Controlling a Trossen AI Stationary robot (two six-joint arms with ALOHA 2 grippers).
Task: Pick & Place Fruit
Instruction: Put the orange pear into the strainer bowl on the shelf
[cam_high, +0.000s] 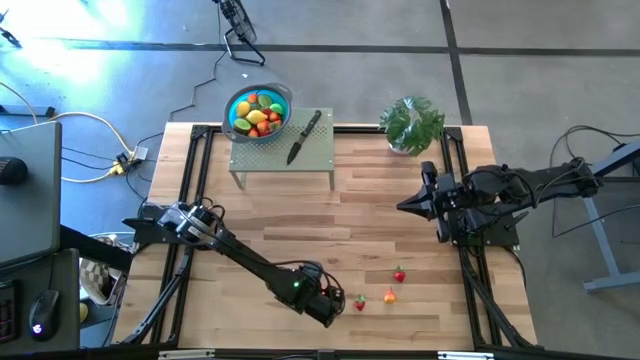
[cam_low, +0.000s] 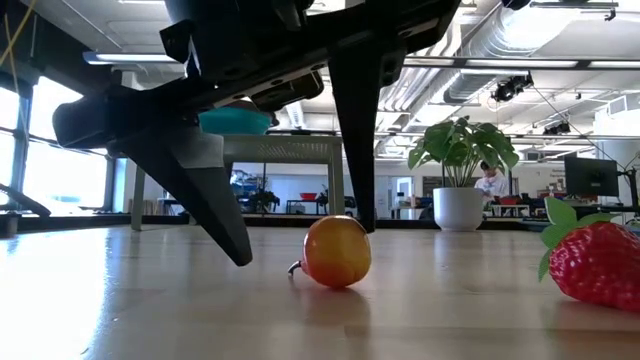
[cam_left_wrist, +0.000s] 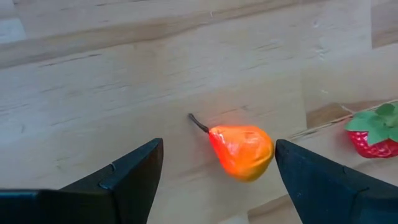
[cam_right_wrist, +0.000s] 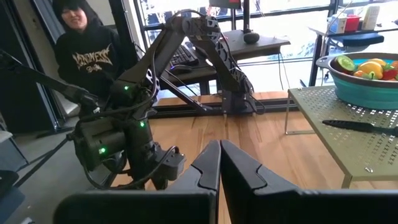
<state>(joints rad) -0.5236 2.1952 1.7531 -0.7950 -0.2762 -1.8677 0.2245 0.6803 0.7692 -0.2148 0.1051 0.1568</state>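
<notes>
Left gripper is low over the wooden table near its front edge in the high view, with its jaws spread wide and holding nothing. Just beside it lie three small fruit pieces: a red one, an orange one and a strawberry. At the back, the blue bowl full of fruit stands on a grey perforated stand, and a black-handled knife lies next to it. The potted plant is at the back right corner. The right gripper waits at the right side, closed.

From the low view, two dark fingers come down on both sides of an orange fruit, not touching it. A strawberry lies to the right.

The left wrist view shows the orange fruit between the open fingers, nearer to one of them.

The right wrist view shows its own fingers pressed together, the left arm across the table, and a person behind.
</notes>
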